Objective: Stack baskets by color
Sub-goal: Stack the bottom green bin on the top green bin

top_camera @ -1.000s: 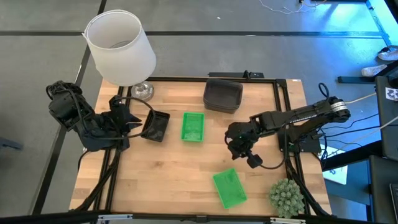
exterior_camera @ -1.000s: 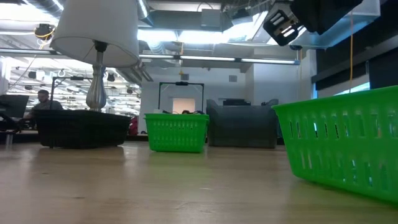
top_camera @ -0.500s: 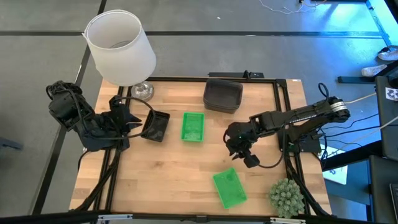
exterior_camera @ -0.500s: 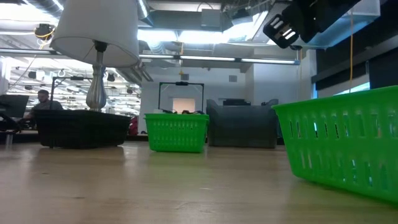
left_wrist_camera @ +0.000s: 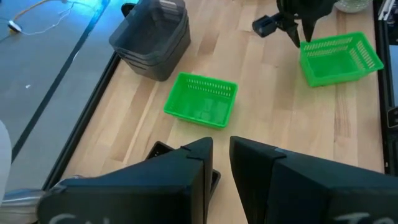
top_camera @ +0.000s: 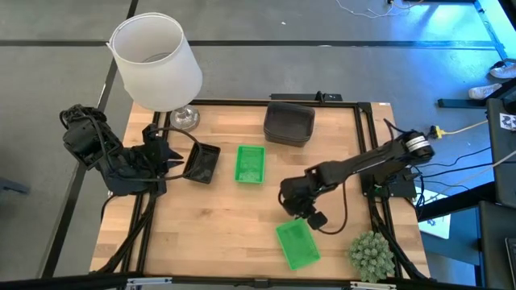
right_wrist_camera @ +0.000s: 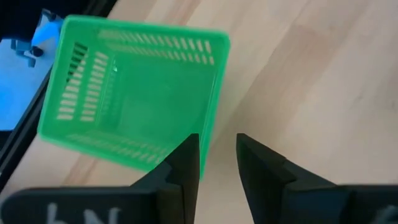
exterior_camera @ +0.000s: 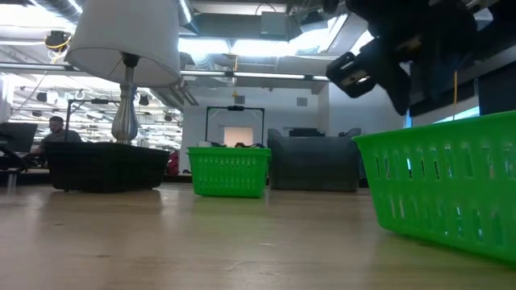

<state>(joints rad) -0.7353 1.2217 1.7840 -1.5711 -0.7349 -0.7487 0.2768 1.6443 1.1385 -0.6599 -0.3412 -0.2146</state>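
Near green basket [top_camera: 297,245]: lies on the front part of the surface [top_camera: 226,234], right of centre, upright, mouth up, empty. Long axis runs roughly front-to-back, skewed a little off the surface's edges.

Right end effector [top_camera: 300,211]: hangs just above the basket's far short wall. Right wrist view shows its fingers apart with a narrow gap, one finger [right_wrist_camera: 180,163] over the rim corner; nothing held. Basket lies directly ahead of and below it, toward the front edge. My read: the grip will take that near rim, so the fingers must straddle the wall.

Second green basket [top_camera: 250,163]: mid-surface, well apart toward the back-left; likely the stacking target.

Grey-brown baskets [top_camera: 289,123] at the back; black basket [top_camera: 201,163] by the left end effector [top_camera: 171,153], which waits there, far from both green ones, fingers slightly apart.
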